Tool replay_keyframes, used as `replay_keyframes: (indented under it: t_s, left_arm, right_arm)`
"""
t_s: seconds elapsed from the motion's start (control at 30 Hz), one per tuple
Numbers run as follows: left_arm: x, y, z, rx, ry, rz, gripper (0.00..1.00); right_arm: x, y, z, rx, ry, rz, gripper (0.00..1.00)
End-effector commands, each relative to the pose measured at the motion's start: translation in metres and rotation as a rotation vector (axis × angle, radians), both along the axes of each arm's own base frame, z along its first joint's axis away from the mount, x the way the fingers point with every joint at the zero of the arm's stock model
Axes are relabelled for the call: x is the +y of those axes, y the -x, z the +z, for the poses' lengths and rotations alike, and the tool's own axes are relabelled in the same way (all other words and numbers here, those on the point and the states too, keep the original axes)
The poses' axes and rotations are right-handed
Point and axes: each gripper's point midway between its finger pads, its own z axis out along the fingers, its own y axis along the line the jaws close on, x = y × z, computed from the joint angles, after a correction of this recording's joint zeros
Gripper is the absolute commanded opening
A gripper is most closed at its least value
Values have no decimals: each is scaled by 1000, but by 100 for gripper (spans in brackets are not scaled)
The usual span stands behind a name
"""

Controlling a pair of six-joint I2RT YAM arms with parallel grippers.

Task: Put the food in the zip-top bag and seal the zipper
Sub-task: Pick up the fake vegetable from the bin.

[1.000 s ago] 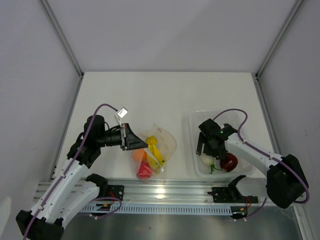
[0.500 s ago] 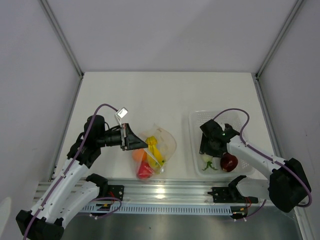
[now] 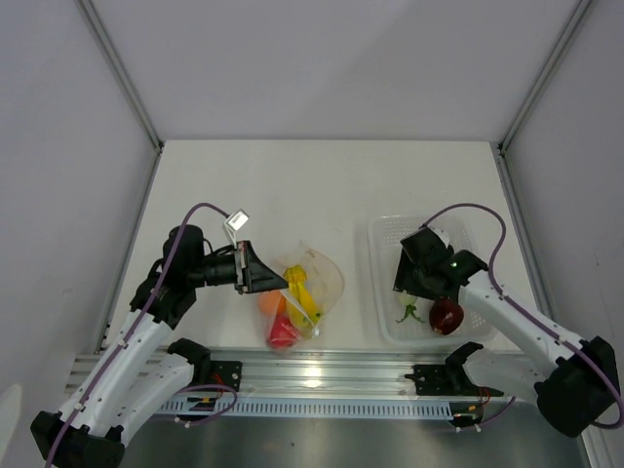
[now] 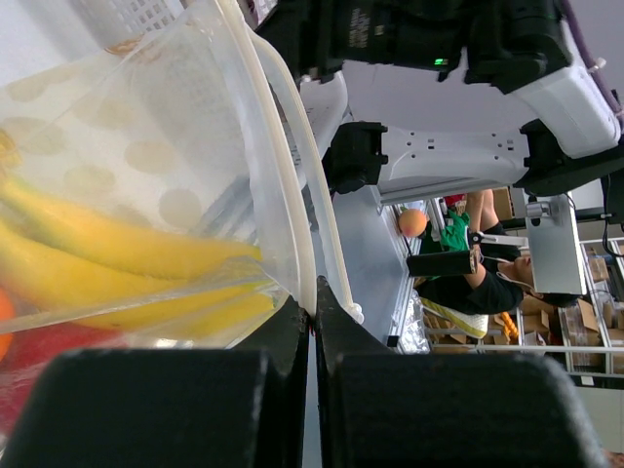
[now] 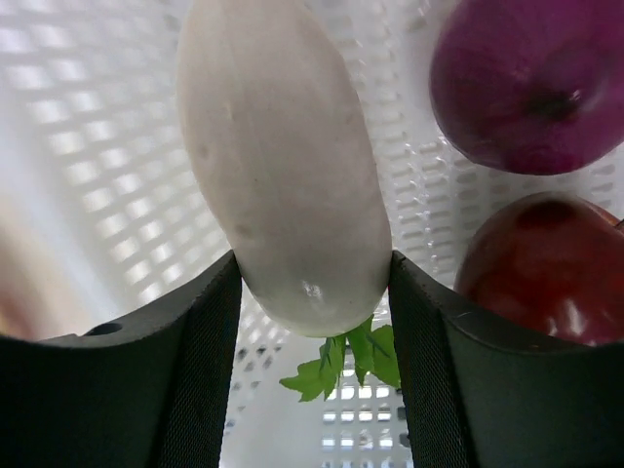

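Right hand (image 5: 310, 292) is clamped on the white piece (image 5: 283, 166), one finger on each flank, low over the tray (image 5: 88, 146). Whether the piece is clear of the tray floor I cannot tell. Left hand (image 4: 312, 336) is pressed together on the zipper (image 4: 286, 210), pinching it near one end. Past the pinch the two strips part, so the mouth stands open.

The bag (image 3: 324, 276) lies on the table (image 3: 292, 185) between the arms. Inside it, nearest the bases, is a red piece (image 3: 283, 334), then the orange ball (image 3: 270, 303), then the banana (image 3: 302, 292) farther in. In the tray, the red fruit (image 3: 447, 316) sits at the near end with the purple piece (image 5: 526, 78) just beside it, both close to the held white piece.

By my count the task is about half done: three pieces are bagged and one is in the grip. Two wait in the tray, and the zipper is not yet pressed shut.
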Motion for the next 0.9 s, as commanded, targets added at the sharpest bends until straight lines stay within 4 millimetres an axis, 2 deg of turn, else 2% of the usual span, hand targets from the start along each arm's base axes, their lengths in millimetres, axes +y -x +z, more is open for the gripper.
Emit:
replay_keyframes:
  t_s: [0.0,0.07,0.17,0.23,0.3,0.33,0.37,0.47,0.5,0.57,0.67,0.7,0.73,0.83,0.87]
  left_arm:
    - [0,4,7,-42,17,-29,0]
    - [1,4,6,-43,12,-27,1]
    - [1,4,2,-40,8,-28,1]
    - [1,4,2,-42,7,-26,1]
    - [1,4,1,-46,5,-22,1]
    - [1,3,-1,-42,3,-21,1]
    - [1,3,-2,-39,3,-21,1]
    - [1,2,-2,-38,5,-23,0]
    - [1,2,-2,-35,3,-23,1]
    - [1,2,0,-42,3,-24,1]
    - [0,2,-1,-38,1,-31,1]
    - [0,2,-1,-38,0,-36,0]
    - [0,3,-1,-38,1,-43,1]
    - [0,5,-4,-38,-8,-50,1]
    - [1,5,-5,-37,-10,-51,1]
  right_arm:
    - [3,-15,59,-162,-77,-22,0]
    - [8,-16,81,-208,-132,-15,0]
    - [29,-12,115,-270,-292,30,0]
    - [53,2,135,-263,-453,101,0]
    - [75,5,156,-286,-594,153,0]
    - [89,16,170,-261,-699,187,0]
    - [102,18,184,-282,-769,226,0]
    - [129,34,208,-241,-882,324,0]
    - [141,47,221,-231,-907,385,0]
    - [157,56,227,-202,-913,436,0]
    - [180,81,243,-136,-977,568,0]
    - [187,81,234,-83,-960,578,0]
    - [191,84,241,-70,-965,601,0]
    - [201,90,225,33,-907,632,0]
    - [204,93,230,60,-915,652,0]
